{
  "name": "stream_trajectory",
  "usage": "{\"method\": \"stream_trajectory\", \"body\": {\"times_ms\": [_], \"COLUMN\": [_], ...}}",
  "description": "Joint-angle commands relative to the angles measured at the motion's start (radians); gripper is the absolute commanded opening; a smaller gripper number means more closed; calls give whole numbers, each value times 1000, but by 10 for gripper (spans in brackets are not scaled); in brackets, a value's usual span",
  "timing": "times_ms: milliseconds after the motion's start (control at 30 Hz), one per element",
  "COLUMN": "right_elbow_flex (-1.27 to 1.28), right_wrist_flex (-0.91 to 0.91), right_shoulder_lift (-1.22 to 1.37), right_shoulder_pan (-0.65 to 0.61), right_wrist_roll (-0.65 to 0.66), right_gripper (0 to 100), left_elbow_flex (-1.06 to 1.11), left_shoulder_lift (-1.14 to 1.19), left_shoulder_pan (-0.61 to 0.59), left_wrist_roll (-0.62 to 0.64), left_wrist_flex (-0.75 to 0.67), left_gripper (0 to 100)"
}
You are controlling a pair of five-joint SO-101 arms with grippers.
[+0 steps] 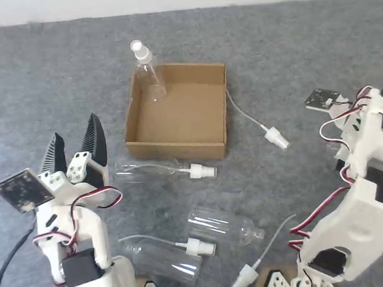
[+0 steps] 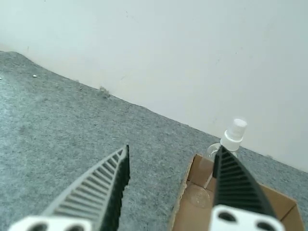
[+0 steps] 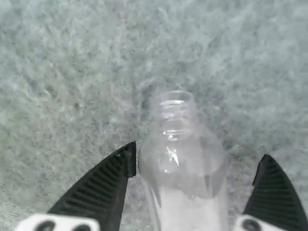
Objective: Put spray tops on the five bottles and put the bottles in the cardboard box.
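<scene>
Grey carpeted table [image 1: 48, 69] below a white wall. At left, the left gripper [image 1: 74, 126] is raised, jaws spread wide. A capped spray bottle [image 1: 149, 73] stands in the cardboard box's [image 1: 175, 147] far corner. The right gripper's [image 3: 198, 150] jaws gape around an uncapped bottle [image 3: 180, 159].

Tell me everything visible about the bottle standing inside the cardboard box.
The bottle is clear plastic, apparently empty, with a white spray top fitted. It stands roughly upright on the floor of the cardboard box, in its far left corner. No gripper touches it.
</scene>
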Motion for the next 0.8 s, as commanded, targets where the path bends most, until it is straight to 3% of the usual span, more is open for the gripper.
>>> {"method": "stream_trajectory", "body": {"times_ms": [0,767], "right_elbow_flex": [-58,-57], "right_wrist_flex": [-7,-12], "right_shoulder_lift": [-42,-33], "right_shoulder_pan": [8,-58], "right_wrist_roll": [11,9], "right_gripper": [289,261], "left_elbow_flex": [-8,-8], "left_shoulder_lift": [-15,-15], "left_shoulder_pan": [3,3], "left_wrist_roll": [-8,-8], "left_wrist_flex": [-31,-31], "left_gripper": [261,261]}}
